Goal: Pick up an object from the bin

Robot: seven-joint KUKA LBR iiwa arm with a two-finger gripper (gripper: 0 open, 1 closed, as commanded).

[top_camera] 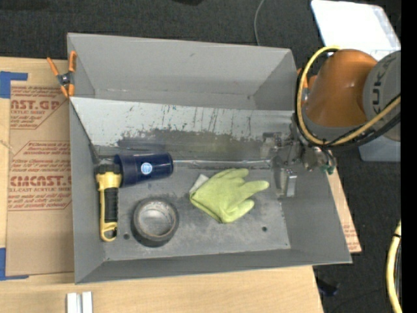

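Pincer [287,177] hangs low over the right end of the grey metal bin [182,70], close to the foot of its sloping right wall. It points down at the bin floor, and its metal parts blur into the grey behind them, so I cannot tell whether it is spread or pressed together. The arm comes in from the right, with a rounded orange cover [335,87] at the wrist and yellow cables [305,83] looped around that cover.

Nearest to the pincer is a yellow-green glove [227,197], lying flat and crumpled on the floor a little right of the middle. One of its fingers sticks out to the right, and the tip ends just beside the pincer; whether the two touch cannot be made out. A small pale scrap [200,180] peeks out at the glove's upper left edge.

The other things lie well apart from the pincer, in the left half of the bin. A grey roll of tape [155,222] lies flat near the front wall, left of the glove. Behind it a dark blue can [143,168] lies on its side, with a round pale label facing up. A yellow and black torch [108,204] lies lengthwise along the left wall, its head near the can's left end. The bin stands on a pale wooden table [195,291].
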